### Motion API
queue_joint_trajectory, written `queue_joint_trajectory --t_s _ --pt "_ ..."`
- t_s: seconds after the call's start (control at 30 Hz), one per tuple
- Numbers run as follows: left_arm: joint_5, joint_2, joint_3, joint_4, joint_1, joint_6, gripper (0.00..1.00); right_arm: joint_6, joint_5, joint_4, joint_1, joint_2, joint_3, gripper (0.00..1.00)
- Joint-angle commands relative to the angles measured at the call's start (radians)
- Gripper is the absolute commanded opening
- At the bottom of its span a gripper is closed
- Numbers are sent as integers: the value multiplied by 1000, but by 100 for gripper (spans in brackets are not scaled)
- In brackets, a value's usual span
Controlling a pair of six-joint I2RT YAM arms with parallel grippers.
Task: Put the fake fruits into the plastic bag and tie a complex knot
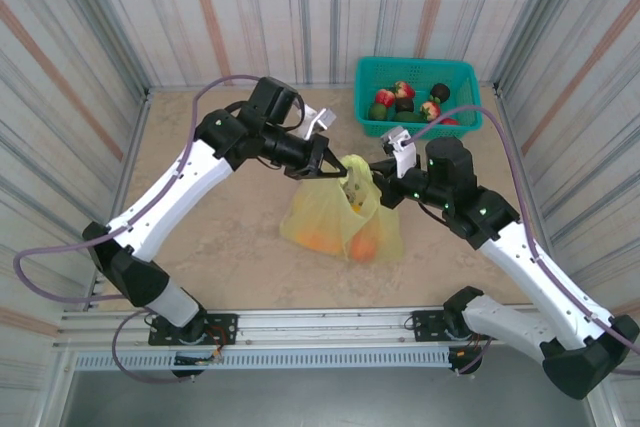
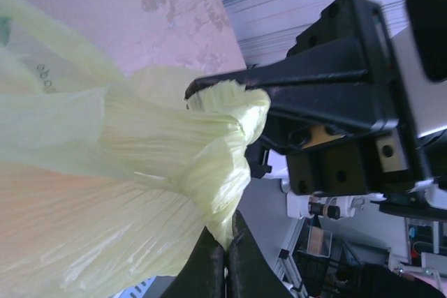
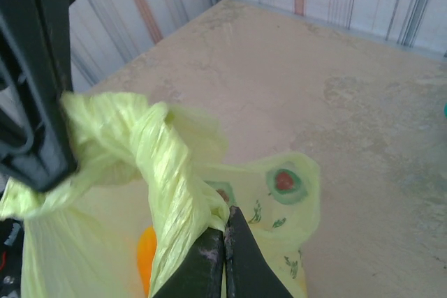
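Top view, left to right: left arm (image 1: 165,192) reaches from the near-left corner toward centre, with the left claw (image 1: 338,172) at the top of the bag (image 1: 335,222). The bag is mid-surface (image 1: 220,237), pale yellow-green; its body slumps on the surface below and between both claws, and its neck is held raised. Orange fruits (image 1: 322,242) show through the film low in the bag, one left, one right. Left wrist view: left claw's fingers (image 2: 208,270) are pressed together, pinching a pleated strip of the bag. The strip runs up from the tips into the knot (image 2: 234,120), a bunched, twisted wad just above them. The right claw's black finger lies against the knot's top edge. Right claw (image 1: 370,189) enters from the right, tips just beside the left claw's, with the knot between them. Right wrist view: its fingers (image 3: 204,263) are clamped tight on the twisted strip, which climbs up-left from the tips to the wad. The left claw's black body touches the wad on the left. An avocado print (image 3: 283,183) sits on the bag panel right of the tips, and an orange fruit shows under the film lower left. Far right, at the back: teal basket (image 1: 368,82) by the wall (image 1: 560,37), well apart from the bag, holding red, green and dark fruits.
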State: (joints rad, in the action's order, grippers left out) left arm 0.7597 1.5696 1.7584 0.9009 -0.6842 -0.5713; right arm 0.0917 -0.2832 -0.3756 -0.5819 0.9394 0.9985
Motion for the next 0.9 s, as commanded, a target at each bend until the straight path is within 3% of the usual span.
queue_joint_trajectory --t_s 0.0,0.17,0.33,0.5,0.63,0.87 --pt "8 -9 86 45 15 75 0 -40 58 -18 18 -27 35 0" --pt "-79 -54 70 69 15 248 0 2 64 -7 107 -60 36 0" --pt "-99 -127 -131 -23 2 290 0 26 70 -16 141 -68 -4 0" --pt "42 -198 -384 -233 -12 222 0 68 -85 4 114 -41 -60 0" --pt "191 -209 -525 -407 -7 137 1 78 -98 11 53 4 -82 0" --pt "220 -186 -591 -471 12 76 6 81 -152 1 -39 116 -91 0"
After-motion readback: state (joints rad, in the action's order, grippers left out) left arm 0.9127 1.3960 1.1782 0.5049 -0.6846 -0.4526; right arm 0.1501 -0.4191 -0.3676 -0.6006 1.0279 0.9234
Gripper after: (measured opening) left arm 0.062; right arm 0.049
